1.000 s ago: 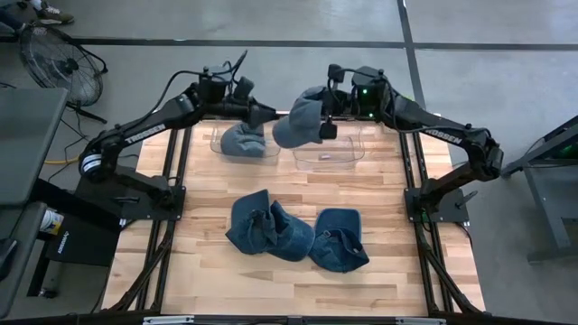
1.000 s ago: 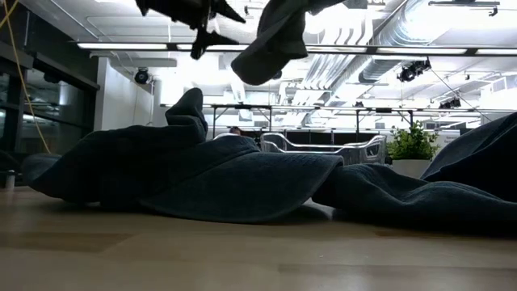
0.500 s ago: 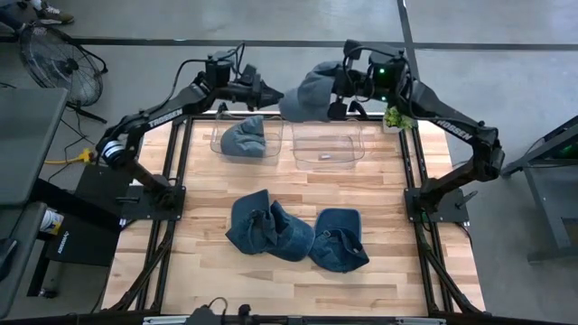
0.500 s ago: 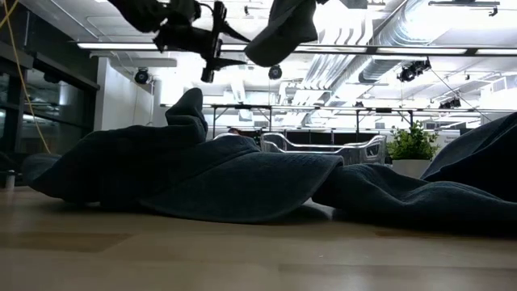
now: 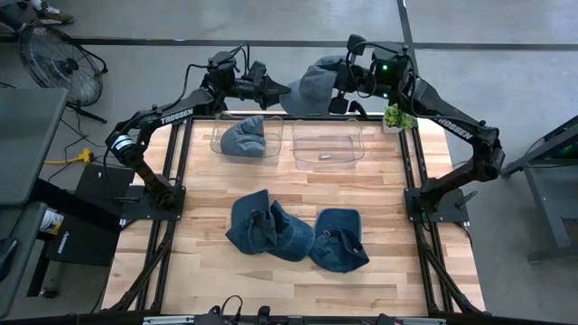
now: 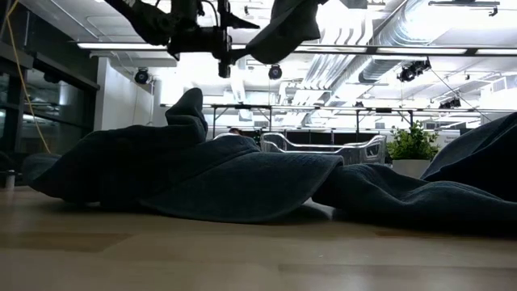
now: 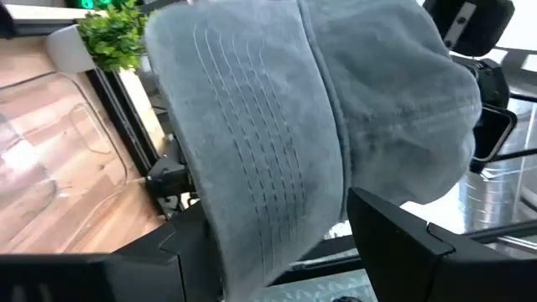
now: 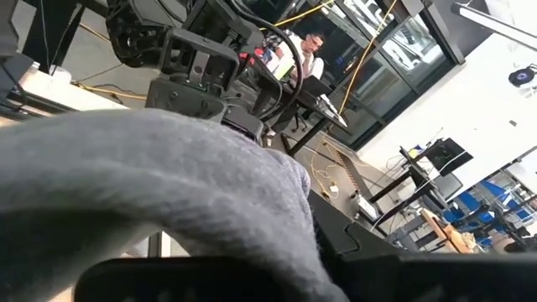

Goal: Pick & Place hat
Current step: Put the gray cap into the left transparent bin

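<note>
A grey hat [image 5: 315,82] hangs in the air above the table's far edge, also seen in the low view [image 6: 284,28]. My right gripper [image 5: 340,89] is shut on it at its right side. My left gripper [image 5: 282,90] is open and points level at the hat from the left. In the left wrist view its two fingers [image 7: 394,243] stand on either side of the hat's stitched brim [image 7: 252,151]. I cannot tell whether they touch it. Another grey hat [image 5: 244,137] lies in the left clear bin [image 5: 219,144]. My right gripper holds the grey hat at the crown side [image 5: 329,83], coming level from the table's right. The hat [image 8: 151,168] covers the fingers in the right wrist view, so the place of contact is hidden. The hat is lifted clear, its brim toward my left gripper.
A second clear bin [image 5: 328,146] stands right of the first at the far side. Three dark blue hats [image 5: 268,227] [image 5: 339,239] lie in a heap at the table's middle and fill the low view [image 6: 202,178]. A small plant [image 5: 395,116] stands at the far right corner.
My right gripper has carried the grey hat up and toward the far edge, from over the bins to above the table's far rim. My left gripper has stayed at about the same height and gone right toward the hat, until its fingers reach the brim.
</note>
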Controlling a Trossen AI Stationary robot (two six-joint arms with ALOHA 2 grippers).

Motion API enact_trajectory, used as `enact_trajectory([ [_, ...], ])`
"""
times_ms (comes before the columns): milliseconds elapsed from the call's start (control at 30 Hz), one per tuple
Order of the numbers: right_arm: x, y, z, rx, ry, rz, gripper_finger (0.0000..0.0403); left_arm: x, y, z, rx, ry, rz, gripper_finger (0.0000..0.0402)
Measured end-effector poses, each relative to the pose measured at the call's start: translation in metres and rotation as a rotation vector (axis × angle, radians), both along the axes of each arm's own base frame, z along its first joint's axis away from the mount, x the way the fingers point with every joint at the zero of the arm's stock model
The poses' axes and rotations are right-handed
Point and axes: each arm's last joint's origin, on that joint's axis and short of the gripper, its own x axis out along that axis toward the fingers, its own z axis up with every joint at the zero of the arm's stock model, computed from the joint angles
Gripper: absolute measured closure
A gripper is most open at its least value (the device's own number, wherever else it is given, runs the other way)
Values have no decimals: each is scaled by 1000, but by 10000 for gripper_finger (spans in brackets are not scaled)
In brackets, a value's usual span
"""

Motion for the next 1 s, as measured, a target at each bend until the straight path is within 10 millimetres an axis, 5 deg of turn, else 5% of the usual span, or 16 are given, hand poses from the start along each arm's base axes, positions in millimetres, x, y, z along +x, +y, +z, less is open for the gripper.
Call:
enact_trajectory([
  [367, 17, 1, -15, 52, 39, 43, 402, 0, 0, 5, 29, -38, 17, 184],
  [500, 19, 2, -17, 56, 46, 41, 402, 0, 0, 5, 40, -41, 17, 243],
  [700, 19, 1, -18, 76, 54, 30, 402, -1, 1, 6, 87, -51, 24, 383],
  [1000, 18, 2, -20, 85, 71, 6, 381, -1, 0, 7, 124, -62, 25, 393],
])
